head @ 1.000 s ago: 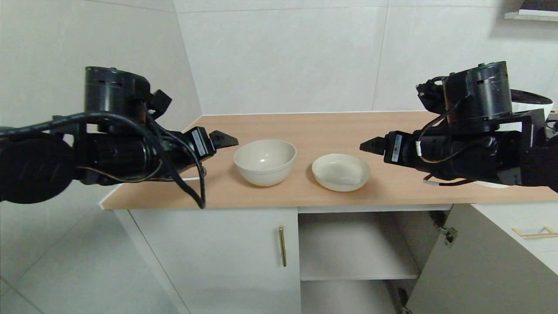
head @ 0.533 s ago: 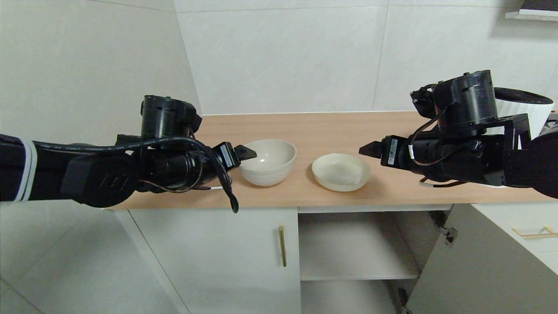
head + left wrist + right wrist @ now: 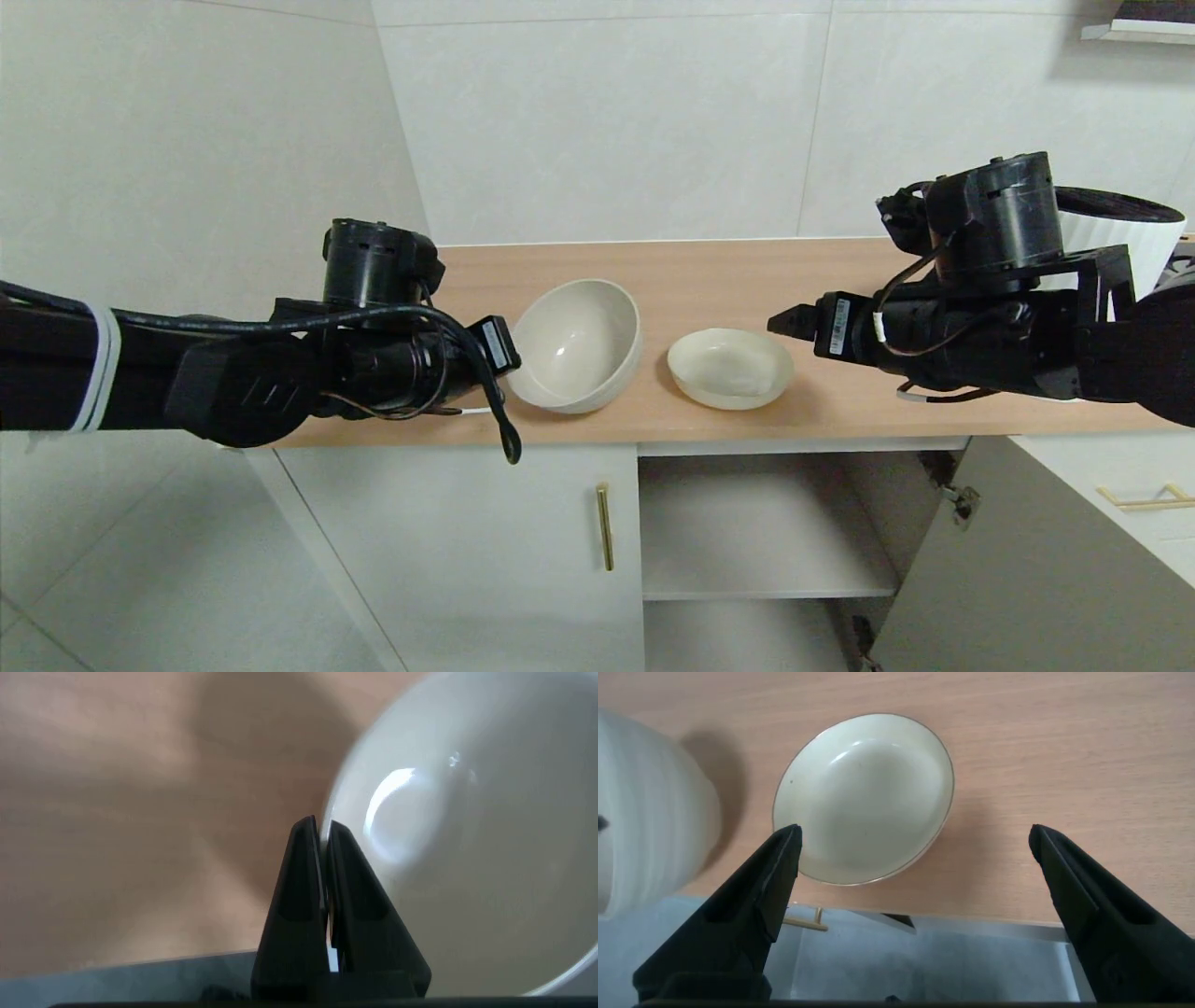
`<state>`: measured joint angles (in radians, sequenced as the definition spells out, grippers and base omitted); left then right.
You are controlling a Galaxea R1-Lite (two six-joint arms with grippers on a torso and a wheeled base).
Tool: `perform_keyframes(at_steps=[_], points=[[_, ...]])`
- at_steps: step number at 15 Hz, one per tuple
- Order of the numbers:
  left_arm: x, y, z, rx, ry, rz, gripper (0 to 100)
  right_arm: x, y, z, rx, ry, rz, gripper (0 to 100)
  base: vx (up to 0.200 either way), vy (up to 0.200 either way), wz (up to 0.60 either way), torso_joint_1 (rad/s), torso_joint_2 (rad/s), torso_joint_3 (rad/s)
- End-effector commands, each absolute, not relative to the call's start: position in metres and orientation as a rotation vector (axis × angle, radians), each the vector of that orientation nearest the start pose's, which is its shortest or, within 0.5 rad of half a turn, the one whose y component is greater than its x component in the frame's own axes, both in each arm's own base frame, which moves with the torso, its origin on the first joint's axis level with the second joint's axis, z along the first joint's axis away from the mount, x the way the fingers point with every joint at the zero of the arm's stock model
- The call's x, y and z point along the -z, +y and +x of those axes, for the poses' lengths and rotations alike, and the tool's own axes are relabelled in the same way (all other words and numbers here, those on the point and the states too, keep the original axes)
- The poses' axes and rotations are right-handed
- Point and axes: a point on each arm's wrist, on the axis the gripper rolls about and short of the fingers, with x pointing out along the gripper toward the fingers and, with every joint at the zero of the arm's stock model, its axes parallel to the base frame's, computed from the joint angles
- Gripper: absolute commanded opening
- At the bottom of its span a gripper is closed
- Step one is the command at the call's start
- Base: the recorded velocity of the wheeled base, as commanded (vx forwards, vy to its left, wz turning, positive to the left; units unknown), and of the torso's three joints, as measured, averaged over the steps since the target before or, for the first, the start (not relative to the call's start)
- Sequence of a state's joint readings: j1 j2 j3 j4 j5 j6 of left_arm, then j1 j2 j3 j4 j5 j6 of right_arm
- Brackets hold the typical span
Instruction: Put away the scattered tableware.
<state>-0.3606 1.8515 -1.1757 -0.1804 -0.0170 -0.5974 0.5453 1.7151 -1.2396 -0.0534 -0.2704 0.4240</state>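
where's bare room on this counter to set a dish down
The back strip of the counter, between the dishes and the wall, is bare; so is the open cabinet shelf below. Crowded at the front: the deep bowl in the left gripper, the shallow dish beside it, the right gripper close by.

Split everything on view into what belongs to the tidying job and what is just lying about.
Job: deep bowl, tilted, rim pinched in left claw; shallow dish on the counter; open cupboard shelf.
Lying about: ribbed white pot at the counter's right end; closed cupboard door.
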Motion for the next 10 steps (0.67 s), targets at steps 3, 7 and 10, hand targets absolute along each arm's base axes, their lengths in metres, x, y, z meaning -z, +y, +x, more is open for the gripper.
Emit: perform_keyframes(at_steps=[3,7,10], points=[[-0.203,-0.123,0.326,0.221,0.549,-0.502,0,-0.238,0.168,0.289,-0.174,0.45,0.239,100,0.0,0.0,0.0,0.0,0.0,0.0],[-0.216,-0.119,0.313,0.24,0.519,-0.509,0,-0.201,0.183,0.318,-0.023,0.484,0.162,100,0.0,0.0,0.0,0.0,0.0,0.0],[-0.218,-0.118,0.31,0.26,0.521,-0.513,0,-0.183,0.19,0.328,0.002,0.514,0.135,100,0.0,0.0,0.0,0.0,0.0,0.0]])
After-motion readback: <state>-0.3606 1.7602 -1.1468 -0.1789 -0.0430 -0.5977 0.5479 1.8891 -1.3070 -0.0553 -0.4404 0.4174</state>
